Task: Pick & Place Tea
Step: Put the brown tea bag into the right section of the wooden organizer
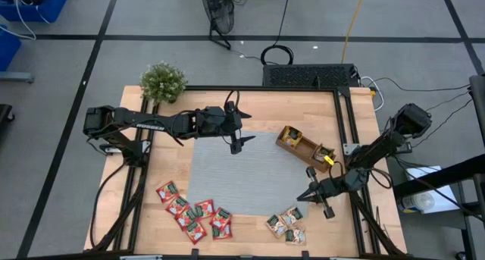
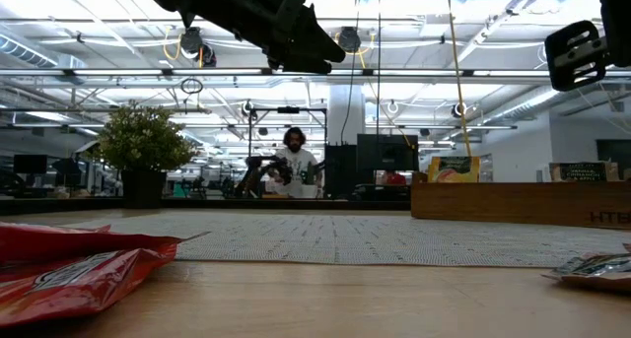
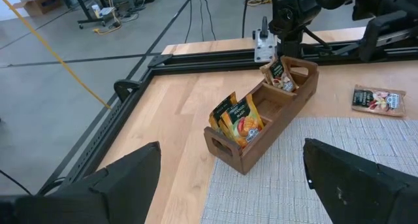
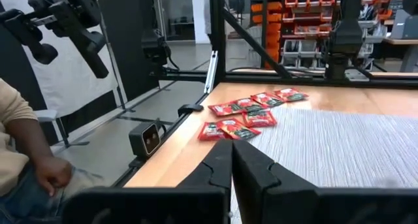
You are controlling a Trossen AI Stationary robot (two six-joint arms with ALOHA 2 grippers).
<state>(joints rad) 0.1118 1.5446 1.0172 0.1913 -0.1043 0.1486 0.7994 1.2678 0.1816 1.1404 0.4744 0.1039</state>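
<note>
Looking down on the wooden surface [image 1: 250, 108], you are seeing a grey mat [image 1: 242, 173] filling its middle. Your left hand [image 1: 236, 143] is hanging with its fingers spread wide and empty above the mat's far edge. Your right hand [image 1: 309, 193] is sitting with its fingers pressed together, holding nothing, just off the mat's right side. Red tea sachets [image 1: 193, 211] are lying scattered by the mat's near left corner, and pale ones [image 1: 286, 223] near its right corner. A wooden tray [image 1: 305, 147] holding orange-yellow sachets [image 3: 236, 119] is standing slantwise between the two hands. A potted plant [image 1: 163, 82] is sitting at the far left corner. A person's arm [image 4: 26, 152] is showing beside the surface.
</note>
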